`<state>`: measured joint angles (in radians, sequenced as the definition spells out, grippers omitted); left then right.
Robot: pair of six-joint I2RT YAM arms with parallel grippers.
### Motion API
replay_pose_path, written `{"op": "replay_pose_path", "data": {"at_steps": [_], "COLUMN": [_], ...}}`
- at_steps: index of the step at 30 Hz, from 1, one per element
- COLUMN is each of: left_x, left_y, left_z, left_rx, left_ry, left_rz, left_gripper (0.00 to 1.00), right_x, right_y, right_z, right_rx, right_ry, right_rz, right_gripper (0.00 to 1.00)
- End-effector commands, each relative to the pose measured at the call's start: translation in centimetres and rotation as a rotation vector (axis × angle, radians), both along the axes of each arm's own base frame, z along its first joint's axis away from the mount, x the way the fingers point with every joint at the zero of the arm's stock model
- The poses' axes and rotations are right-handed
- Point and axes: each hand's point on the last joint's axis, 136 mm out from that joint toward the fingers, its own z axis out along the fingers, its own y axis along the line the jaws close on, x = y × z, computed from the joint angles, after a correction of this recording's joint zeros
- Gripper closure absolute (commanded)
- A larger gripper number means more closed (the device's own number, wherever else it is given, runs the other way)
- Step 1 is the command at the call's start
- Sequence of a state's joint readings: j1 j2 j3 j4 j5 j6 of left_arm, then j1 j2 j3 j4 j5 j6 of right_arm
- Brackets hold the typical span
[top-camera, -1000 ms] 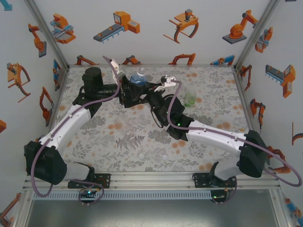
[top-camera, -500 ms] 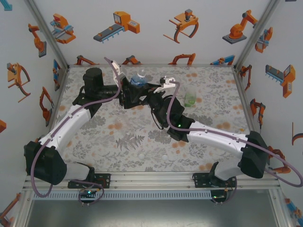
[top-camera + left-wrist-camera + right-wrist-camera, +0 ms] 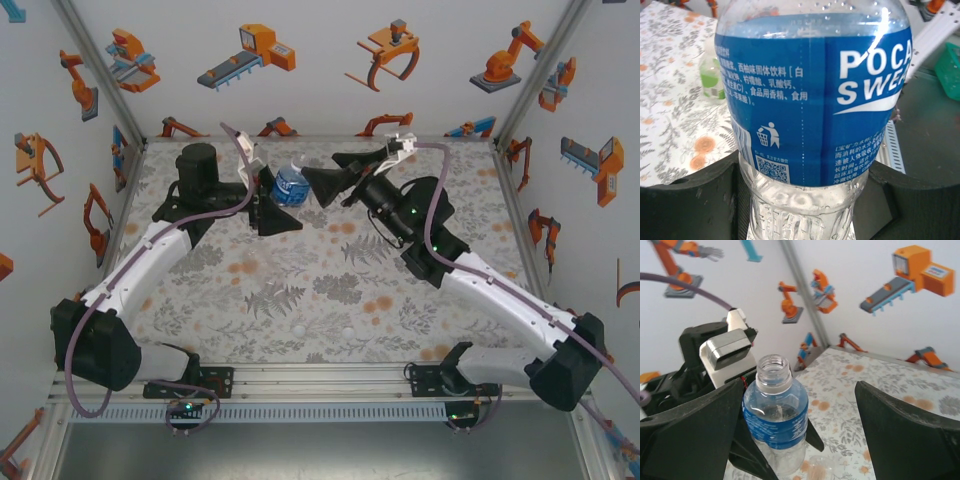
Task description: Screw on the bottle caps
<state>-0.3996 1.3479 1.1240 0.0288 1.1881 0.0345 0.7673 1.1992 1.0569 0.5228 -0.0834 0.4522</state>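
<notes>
The blue-label bottle [image 3: 291, 185] is held upright well above the table, and my left gripper [image 3: 280, 202] is shut on its lower body. In the left wrist view the bottle [image 3: 810, 100] sits between the black fingers [image 3: 690, 200]. In the right wrist view its neck [image 3: 773, 371] is bare, with no cap on it. My right gripper [image 3: 336, 176] hangs just right of the bottle with its jaws wide open and nothing between them. Two white bottle caps [image 3: 299, 328] [image 3: 347, 331] lie on the table near the front edge. The green-tinted bottle [image 3: 710, 80] stands behind the blue-label one in the left wrist view.
Something clear [image 3: 817, 466], perhaps a bottle, lies on the floral cloth below the held bottle's base. White walls with robot stickers and metal frame posts [image 3: 520, 80] close in the table on three sides. My right arm [image 3: 470, 280] stretches diagonally over the right half.
My right gripper has opened, lifted off the bottle's top and drawn back to the right. Its arm swung right with it. The left gripper kept hold of the bottle.
</notes>
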Motion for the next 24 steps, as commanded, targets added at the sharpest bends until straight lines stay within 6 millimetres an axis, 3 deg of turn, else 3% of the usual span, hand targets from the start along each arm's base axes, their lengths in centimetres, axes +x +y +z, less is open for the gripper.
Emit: {"op": "replay_pose_path", "data": {"at_steps": [1,5,11,14,15,20,24], "left_x": [-2.9,-4.1,-4.8,-4.7,-4.6,-3.7,-2.5], "left_y": [0.1,-0.2,-0.3,-0.3,-0.3,-0.4,-0.5], "left_z": [2.7,2.9,3.0,3.0,3.0,2.7,2.4], "left_rx": [-0.061,-0.073,-0.075,-0.073,-0.071,-0.052,-0.042], "left_ry": [-0.08,-0.065,-0.061,-0.057,-0.056,-0.078,-0.089], "left_rz": [-0.146,-0.218,-0.254,-0.25,-0.246,-0.162,-0.083], "left_gripper": [0.83,0.83,0.82,0.78,0.74,0.34,0.28], "right_x": [-4.0,-5.0,-5.1,-4.9,-4.8,-3.8,-3.5], "right_y": [2.7,4.6,5.9,5.8,5.7,4.8,4.0], "right_z": [0.7,0.5,0.0,-0.1,-0.1,-0.1,-0.4], "right_rx": [0.002,-0.024,-0.016,-0.012,-0.008,0.023,0.056], "right_ry": [-0.102,-0.144,-0.138,-0.135,-0.132,-0.104,-0.09], "right_rz": [0.3,0.435,0.517,0.503,0.491,0.403,0.323], "right_gripper": [0.18,0.2,0.29,0.47,0.51,0.63,0.67]}}
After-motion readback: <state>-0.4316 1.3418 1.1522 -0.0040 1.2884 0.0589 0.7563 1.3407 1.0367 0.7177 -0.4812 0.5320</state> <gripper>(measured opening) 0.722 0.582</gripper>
